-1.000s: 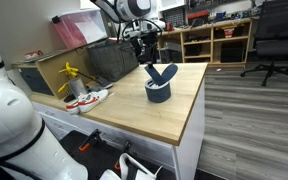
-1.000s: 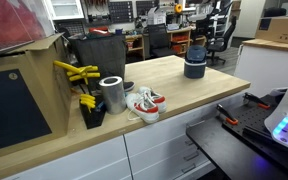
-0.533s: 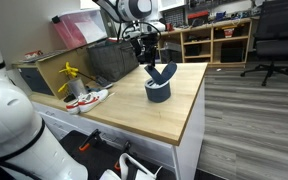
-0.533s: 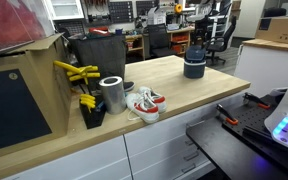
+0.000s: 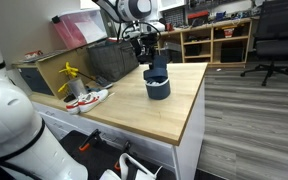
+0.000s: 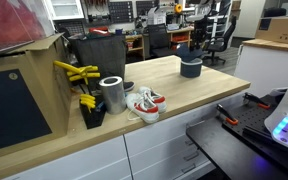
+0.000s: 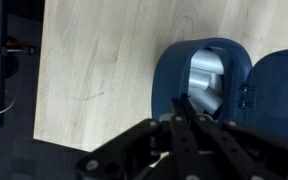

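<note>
**Clenched gripper over an open blue case**

The case (image 5: 158, 90) stands near the middle of the table (image 5: 179, 118), closer to its far edge, with its mouth facing straight up. It is a short, round tub in dark blue with a matte, slightly pebbled skin. The wrist view shows several pale, shiny, metal-looking cylinders inside the case (image 7: 206, 80). Its lid (image 7: 280, 88) is the same blue and is swung back on a small hinge at the right of that view. Tub and lid together therefore make a long shape running left to right across the picture, at right angles to the fingers. In an exterior view the lid (image 5: 156, 72) rises steeply from the tub's rim, nearly upright.

The gripper (image 7: 181, 108) hangs directly above the case, pointing down, with its black fingers (image 7: 174, 130) pressed tight together and no gap between them. In the wrist view their tips lie over the near-left rim of the tub, on the side away from the hinge. Whether they touch or pinch that rim cannot be told. In an exterior view the gripper (image 5: 151, 60) sits just above the raised lid.

The table is pale, smooth wood with a visible grain. At its other end, well apart from the case (image 6: 191, 69), lie white-and-red shoes (image 6: 144, 103) beside a smooth metal can (image 6: 112, 94).
</note>
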You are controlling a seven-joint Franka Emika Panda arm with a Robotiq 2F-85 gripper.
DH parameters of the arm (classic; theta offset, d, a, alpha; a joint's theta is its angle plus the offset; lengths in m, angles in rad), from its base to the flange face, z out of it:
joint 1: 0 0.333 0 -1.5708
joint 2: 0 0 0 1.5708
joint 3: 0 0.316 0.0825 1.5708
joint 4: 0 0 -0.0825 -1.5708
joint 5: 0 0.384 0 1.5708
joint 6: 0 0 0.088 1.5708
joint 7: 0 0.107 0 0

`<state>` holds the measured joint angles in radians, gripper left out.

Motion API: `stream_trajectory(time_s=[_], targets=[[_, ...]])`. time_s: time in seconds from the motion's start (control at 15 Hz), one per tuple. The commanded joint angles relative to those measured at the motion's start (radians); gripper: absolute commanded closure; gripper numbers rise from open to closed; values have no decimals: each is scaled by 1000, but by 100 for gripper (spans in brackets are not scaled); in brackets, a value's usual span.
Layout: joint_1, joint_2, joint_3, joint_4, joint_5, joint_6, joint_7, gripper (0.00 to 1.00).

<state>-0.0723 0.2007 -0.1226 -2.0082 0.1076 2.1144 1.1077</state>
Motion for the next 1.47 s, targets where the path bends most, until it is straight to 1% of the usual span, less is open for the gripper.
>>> stream_trajectory(time_s=[0.0,0.47,0.53,0.6,0.73,0.8,0.87,1.0,1.13,1.2,1.33,1.4], targets=[[12,-6,10,14,14,-10,-4,99],[44,-2,29,9,-31,-31,-14,100],[48,-1,30,7,-40,-37,-13,96],[51,1,31,5,-48,-41,-13,73],[54,3,31,2,-63,-50,-13,69],[55,5,31,0,-71,-51,-14,63],[56,6,31,-2,-78,-53,-14,56],[59,8,30,-5,-94,-55,-12,39],[61,12,29,-5,-115,-57,-9,26],[62,15,28,-6,-125,-57,-7,18],[63,22,27,-5,-143,-56,-3,4],[64,26,26,-6,-154,-56,-1,0]])
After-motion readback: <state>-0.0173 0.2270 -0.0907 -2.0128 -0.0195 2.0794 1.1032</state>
